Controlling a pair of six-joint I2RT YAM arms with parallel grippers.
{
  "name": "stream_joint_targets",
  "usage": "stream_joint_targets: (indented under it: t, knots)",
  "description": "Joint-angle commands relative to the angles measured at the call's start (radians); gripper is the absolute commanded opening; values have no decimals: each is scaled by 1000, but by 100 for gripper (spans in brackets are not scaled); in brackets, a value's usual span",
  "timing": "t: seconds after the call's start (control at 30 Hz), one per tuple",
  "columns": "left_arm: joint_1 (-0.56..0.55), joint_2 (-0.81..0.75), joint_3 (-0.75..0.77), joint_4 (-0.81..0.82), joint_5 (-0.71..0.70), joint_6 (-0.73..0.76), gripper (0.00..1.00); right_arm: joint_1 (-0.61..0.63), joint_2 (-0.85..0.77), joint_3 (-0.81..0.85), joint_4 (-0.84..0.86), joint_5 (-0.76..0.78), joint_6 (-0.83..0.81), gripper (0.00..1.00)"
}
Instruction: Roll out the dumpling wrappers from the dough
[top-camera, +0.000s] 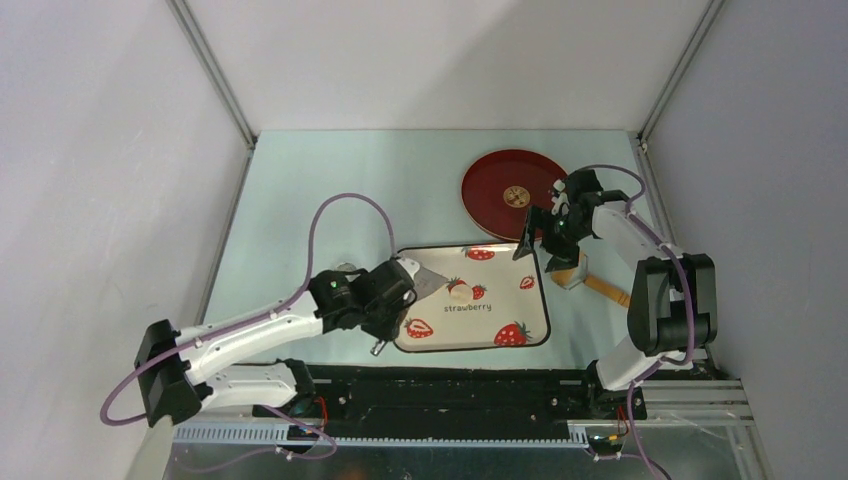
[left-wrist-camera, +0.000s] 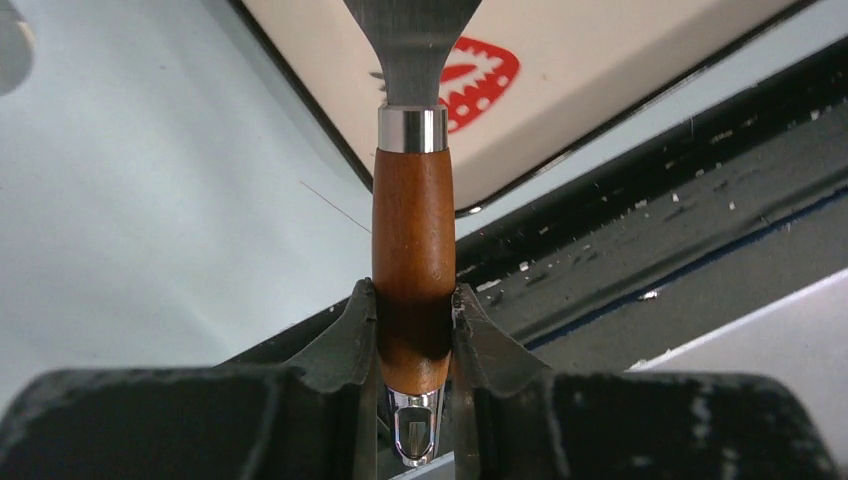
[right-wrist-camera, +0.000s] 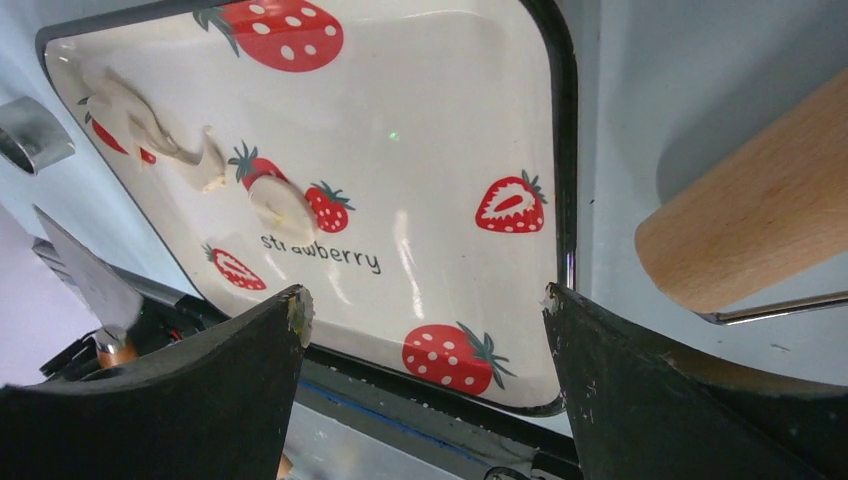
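Observation:
A small round pale dumpling wrapper (right-wrist-camera: 278, 203) (top-camera: 458, 290) lies on the strawberry tray (top-camera: 530, 325) beside a printed berry. An irregular scrap of dough (right-wrist-camera: 165, 135) lies up and left of it on the tray (right-wrist-camera: 450, 120). My left gripper (left-wrist-camera: 413, 295) (top-camera: 393, 287) is shut on the brown wooden handle of a metal scraper (left-wrist-camera: 412, 220). The scraper's blade (top-camera: 432, 281) reaches over the tray's left side. My right gripper (right-wrist-camera: 425, 300) (top-camera: 540, 245) hangs open above the tray's far right corner, with nothing between its fingers.
A wooden rolling pin (top-camera: 582, 277) (right-wrist-camera: 745, 225) lies right of the tray. The red plate (top-camera: 490, 180) sits behind the tray with a small round gold emblem at its middle. A shiny metal ring (right-wrist-camera: 30, 135) sits left of the tray. A black rail (top-camera: 450, 385) runs along the near edge.

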Motion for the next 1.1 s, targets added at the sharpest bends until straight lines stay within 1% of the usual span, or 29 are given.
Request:
stream_joint_targets:
  t: [0.0, 0.1, 0.2, 0.23, 0.37, 0.43, 0.47, 0.53, 0.57, 0.6, 0.63, 0.77, 0.87, 0.97, 1.07]
  knots:
    - [-59, -12, -2, 27, 9, -51, 0, 0, -19, 23, 63, 43, -1, 91]
    - [-74, 19, -8, 24, 13, -52, 0, 8, 39, 99, 48, 61, -4, 90]
    - [-79, 56, -8, 22, 12, -53, 0, 26, 145, 232, 20, 94, -10, 89]
    - [-79, 63, -9, 22, 13, -53, 0, 29, 158, 262, 9, 101, -12, 89]
    - [-79, 103, -10, 23, 22, -31, 0, 49, 302, 503, -63, 171, -33, 85]
    - [-80, 126, -6, 21, 35, -7, 0, 55, 413, 598, -97, 202, -43, 82]
    - [-80, 146, -1, 20, 46, 2, 0, 55, 441, 626, -122, 214, -46, 78]
    - [-80, 165, 3, 18, 58, 18, 0, 54, 506, 684, -148, 217, -50, 67]
    - [-81, 175, 5, 16, 60, 24, 0, 54, 536, 696, -152, 218, -50, 57]
    - [-81, 180, 8, 16, 64, 28, 0, 54, 546, 693, -151, 216, -50, 52]
    - [-81, 188, 13, 14, 71, 37, 0, 56, 559, 680, -149, 211, -50, 44]
    - [-82, 212, 30, 11, 90, 61, 0, 64, 557, 592, -129, 209, -57, 33]
    - [-85, 219, 44, 9, 94, 84, 0, 66, 524, 500, -98, 205, -56, 29]
    - [-88, 232, 63, 5, 105, 98, 0, 67, 486, 444, -89, 194, -55, 25]
    - [-91, 255, 75, 1, 116, 114, 0, 68, 456, 384, -80, 183, -53, 25]
